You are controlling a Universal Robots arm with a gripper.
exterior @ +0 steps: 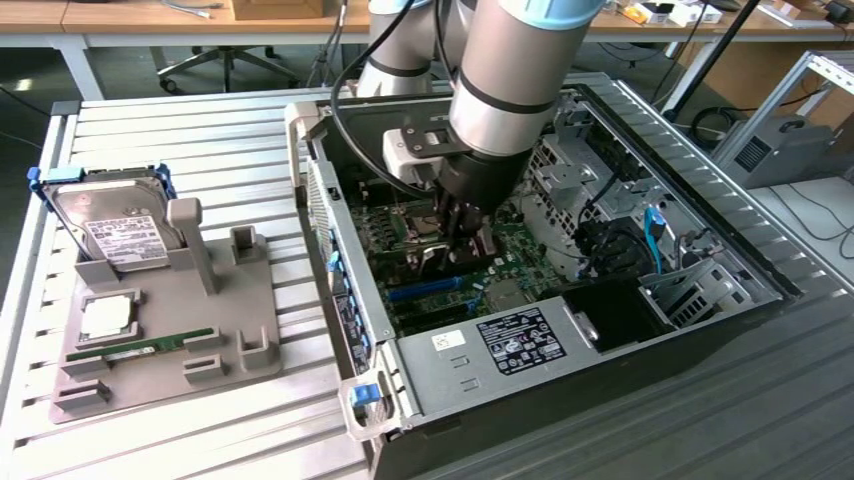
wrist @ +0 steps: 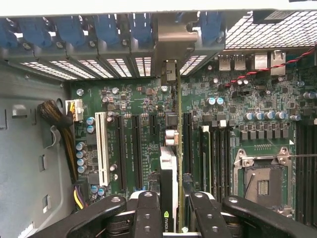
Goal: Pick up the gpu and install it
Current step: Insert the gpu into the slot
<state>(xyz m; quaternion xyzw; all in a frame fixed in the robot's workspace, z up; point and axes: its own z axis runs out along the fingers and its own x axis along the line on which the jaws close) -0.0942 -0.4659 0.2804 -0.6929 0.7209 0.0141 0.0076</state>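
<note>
The slatted bench point(exterior: 200, 130) carries an open computer case point(exterior: 694, 180) lying on its side, so its inside faces up and the arm point(exterior: 521, 60) can reach straight down into it. Beside the case, on the exterior view's left, a grey holder point(exterior: 174, 330) keeps spare parts in set places: a hard drive point(exterior: 120, 230) in a blue frame and a RAM stick point(exterior: 140, 347).

Inside the case the motherboard point(wrist: 133, 99) lies flat with its long slots exposed. The gpu point(wrist: 169, 163) stands on edge above it, in line with those slots. Its metal bracket point(wrist: 171, 42) meets the case's rear wall among the blue clips point(wrist: 106, 29). That looks like the pose needed for installing it. Whether it is fully seated cannot be told.

The gripper point(wrist: 171, 198) is low over the board. Its fingers point(wrist: 147, 213) are drawn narrow and clamp the card's upper edge from both sides, which keeps it upright.
</note>
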